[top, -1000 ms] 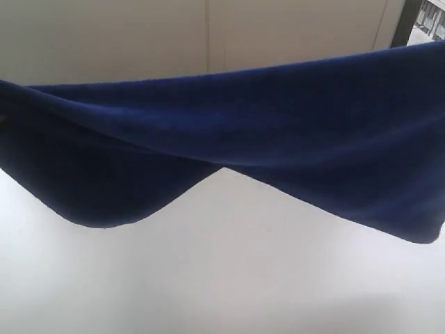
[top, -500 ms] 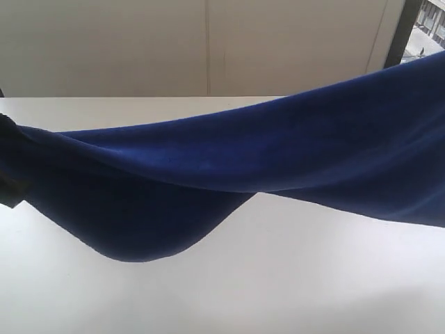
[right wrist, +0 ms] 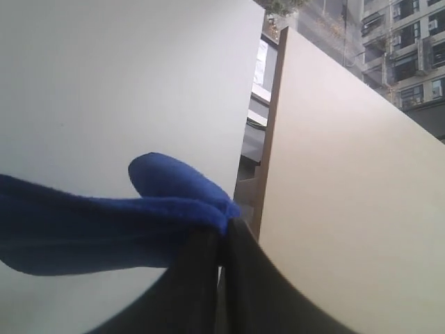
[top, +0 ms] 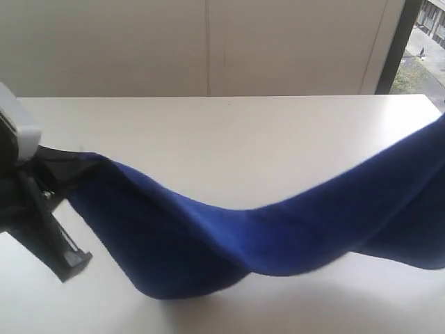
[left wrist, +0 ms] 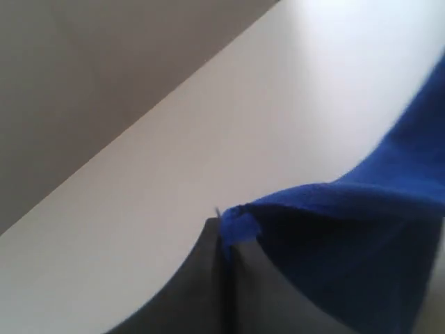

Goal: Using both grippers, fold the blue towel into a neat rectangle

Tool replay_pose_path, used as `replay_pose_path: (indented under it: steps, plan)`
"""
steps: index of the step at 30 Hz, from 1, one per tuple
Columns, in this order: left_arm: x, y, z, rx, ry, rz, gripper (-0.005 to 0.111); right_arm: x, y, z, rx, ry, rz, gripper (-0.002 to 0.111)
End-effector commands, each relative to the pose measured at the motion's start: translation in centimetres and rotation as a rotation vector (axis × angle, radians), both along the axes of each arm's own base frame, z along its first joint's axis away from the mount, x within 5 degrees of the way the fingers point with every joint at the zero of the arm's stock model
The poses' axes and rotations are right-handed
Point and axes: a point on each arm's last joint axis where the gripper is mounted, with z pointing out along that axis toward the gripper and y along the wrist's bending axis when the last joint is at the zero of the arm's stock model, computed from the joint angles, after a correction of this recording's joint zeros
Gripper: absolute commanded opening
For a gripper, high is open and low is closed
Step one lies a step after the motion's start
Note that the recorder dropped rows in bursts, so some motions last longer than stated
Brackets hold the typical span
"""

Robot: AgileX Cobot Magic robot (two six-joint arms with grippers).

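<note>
a: how does the deep royal-blue fuzzy microfibre towel (top: 229, 243) lie?
b: long axis left-right over the white table (top: 229, 132), sagging, right end higher.
a: and the jaws?
b: left gripper (left wrist: 224, 233), right gripper (right wrist: 222, 233) each pinch an end.

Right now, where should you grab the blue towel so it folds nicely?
By its two ends, at the thin edge, coming in from each side. The towel is floppy and sags in the middle, so probably only held ends keep it spread. The left gripper and right gripper are each shut on an end like that.
</note>
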Motion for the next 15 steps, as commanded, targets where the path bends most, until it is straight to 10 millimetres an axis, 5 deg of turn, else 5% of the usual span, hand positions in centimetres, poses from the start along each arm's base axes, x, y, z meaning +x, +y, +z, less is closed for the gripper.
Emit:
replay_pose_path:
  steps: [1, 15]
  plan:
    - [-0.5, -1.7, 0.2, -0.091, 0.061, -0.128, 0.000, -0.2, -0.2, 0.0, -0.018, 0.014, 0.018, 0.000]
    - [-0.7, -4.9, -0.4, -0.213, 0.226, -0.352, 0.000, -0.1, -0.1, -0.1, -0.016, 0.018, 0.019, 0.000]
